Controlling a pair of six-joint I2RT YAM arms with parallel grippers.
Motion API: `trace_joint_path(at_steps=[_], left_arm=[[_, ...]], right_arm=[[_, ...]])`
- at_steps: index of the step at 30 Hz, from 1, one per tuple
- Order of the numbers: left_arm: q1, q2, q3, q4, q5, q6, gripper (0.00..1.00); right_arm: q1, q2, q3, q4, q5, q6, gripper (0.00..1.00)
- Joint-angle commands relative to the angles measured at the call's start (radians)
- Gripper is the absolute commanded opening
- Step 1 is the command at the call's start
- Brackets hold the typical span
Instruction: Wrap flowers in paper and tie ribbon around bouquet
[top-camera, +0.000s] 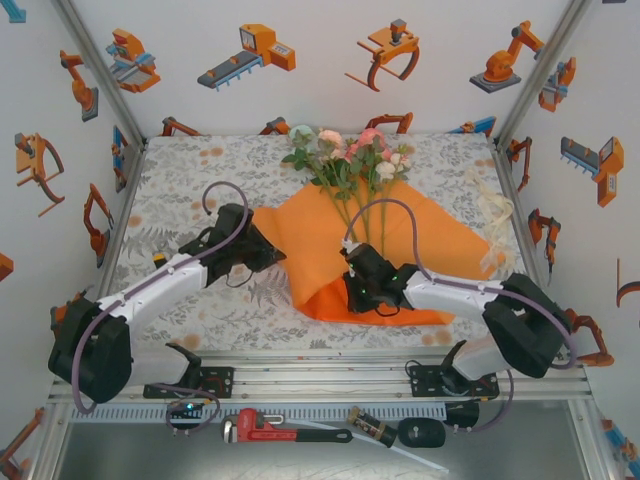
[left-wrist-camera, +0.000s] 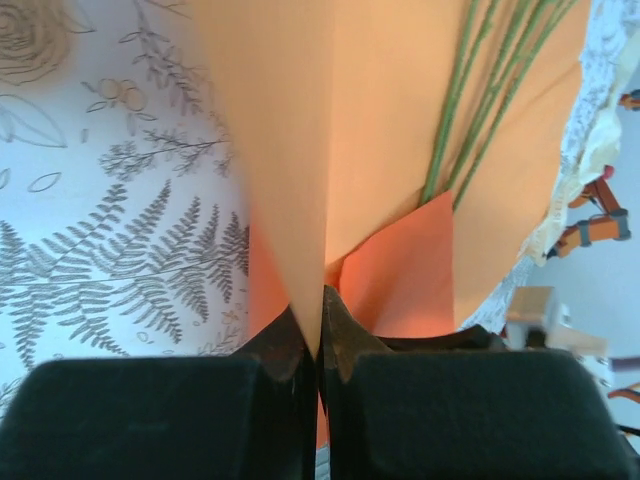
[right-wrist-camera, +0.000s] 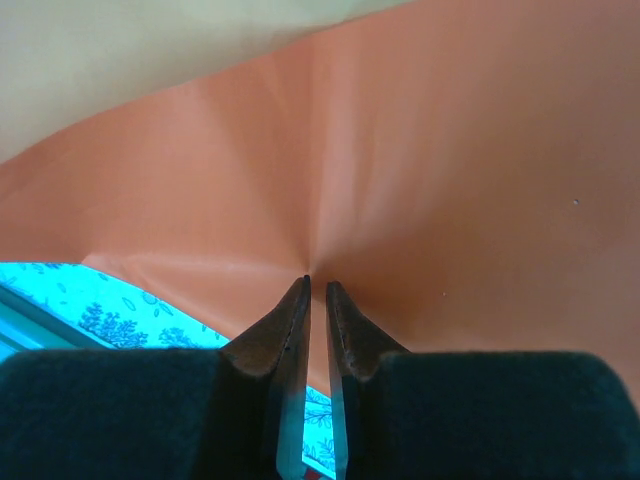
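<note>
The orange paper lies spread across the middle of the table, its near corner folded up. The flowers rest on it, blooms towards the back and green stems running down the sheet. My left gripper is at the sheet's left edge, and in the left wrist view it is shut on a raised fold of paper. My right gripper is at the folded near corner; its tips pinch the paper, which puckers around them. The cream ribbon lies loose at the right, apart from both grippers.
A floral tablecloth covers the table, with white walls close on the left, back and right. In front of the arm bases, a red pipe wrench and other small tools lie on the lower shelf.
</note>
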Motion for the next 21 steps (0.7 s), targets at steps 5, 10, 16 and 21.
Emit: trace_joint_path(at_steps=[5,10,16,21], left_arm=[[-0.003,0.066,0.11,0.178,0.094,-0.024,0.07],[-0.021,0.146,0.198,0.197,0.121,0.024,0.07],[-0.043,0.232,0.233,0.264,0.171,0.057,0.06],[-0.055,0.267,0.256,0.282,0.19,0.068,0.06]], right_arm=[[0.0,0.006,-0.029,0.061,-0.017,-0.013,0.2],[-0.008,-0.021,-0.008,0.047,-0.034,-0.012,0.26],[-0.059,-0.156,-0.033,0.02,-0.078,-0.001,0.31],[-0.07,-0.332,-0.08,-0.05,-0.071,-0.019,0.36]])
